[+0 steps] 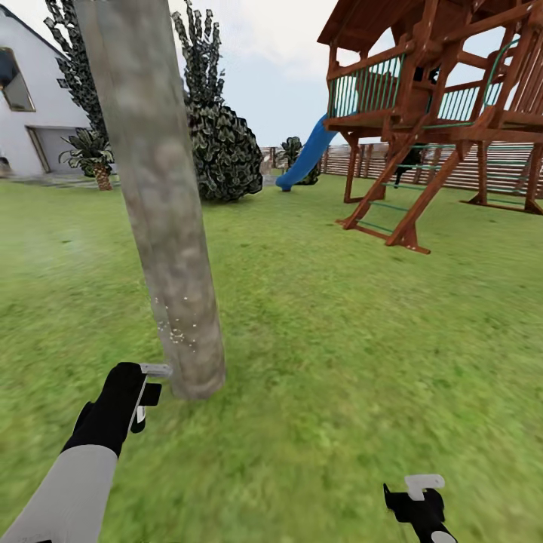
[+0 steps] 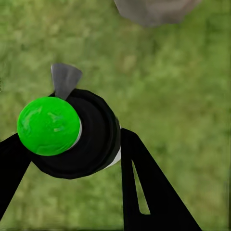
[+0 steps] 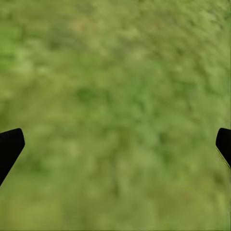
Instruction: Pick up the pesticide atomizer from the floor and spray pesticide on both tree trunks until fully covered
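A thick grey-brown tree trunk rises from the grass just ahead of me on the left, and its base also shows in the left wrist view. A small cloud of white pesticide specks dots the bark low down. My left gripper is shut on the pesticide atomizer, a black bottle with a bright green cap. Its grey nozzle points at the trunk's foot, a short way off. My right gripper hangs open over bare grass at the lower right.
A wooden play tower with a blue slide stands at the right rear before a slatted fence. Dark conifers, a round bush, a small palm and a white house lie behind the trunk. Lawn spreads right.
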Robot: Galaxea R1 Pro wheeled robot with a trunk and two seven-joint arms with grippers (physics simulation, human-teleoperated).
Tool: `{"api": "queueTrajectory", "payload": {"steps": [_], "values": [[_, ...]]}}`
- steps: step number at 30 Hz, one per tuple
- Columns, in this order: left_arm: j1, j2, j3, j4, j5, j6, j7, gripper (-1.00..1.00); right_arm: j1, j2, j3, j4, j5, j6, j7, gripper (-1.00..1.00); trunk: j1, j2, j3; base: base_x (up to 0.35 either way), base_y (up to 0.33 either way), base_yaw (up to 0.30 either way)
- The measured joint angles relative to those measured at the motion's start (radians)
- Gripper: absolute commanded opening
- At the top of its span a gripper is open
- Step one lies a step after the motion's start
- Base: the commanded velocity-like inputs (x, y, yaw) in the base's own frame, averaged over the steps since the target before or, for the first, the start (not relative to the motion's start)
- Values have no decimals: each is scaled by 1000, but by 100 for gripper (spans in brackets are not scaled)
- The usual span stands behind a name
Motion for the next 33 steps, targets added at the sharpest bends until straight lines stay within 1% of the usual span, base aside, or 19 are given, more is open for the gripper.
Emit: {"api": "queueTrajectory", "payload": {"steps": [3,8,18,22,26,31,32,33], "values": [[-1,0,1,0,-1,-1,0,-100,0,0,0,0,0,0,0,100,0,0,0,85,-271,143],[-1,0,1,0,14,-2,0,-100,0,-4,0,0,0,0,0,100,0,0,0,85,-271,11],[-7,-2,0,-14,21,0,0,-100,0,-4,0,0,0,0,0,100,0,0,0,102,-271,8],[-8,0,1,-19,22,-1,-1,-100,0,-3,0,0,0,0,0,100,0,0,0,10,-272,227],[-9,-2,1,-19,23,-14,0,-100,0,-3,0,1,0,0,0,100,1,0,1,-212,-220,276],[-18,-9,-2,-20,24,-18,0,-100,0,-3,0,1,0,0,0,100,0,0,4,-205,-62,277],[-23,-10,-2,-20,24,-18,1,-100,0,-3,0,1,0,0,0,100,0,0,5,-27,-5,278],[-38,-11,-3,-20,24,-17,2,-100,0,-3,0,1,0,0,0,100,0,0,6,-14,-2,278]]}}
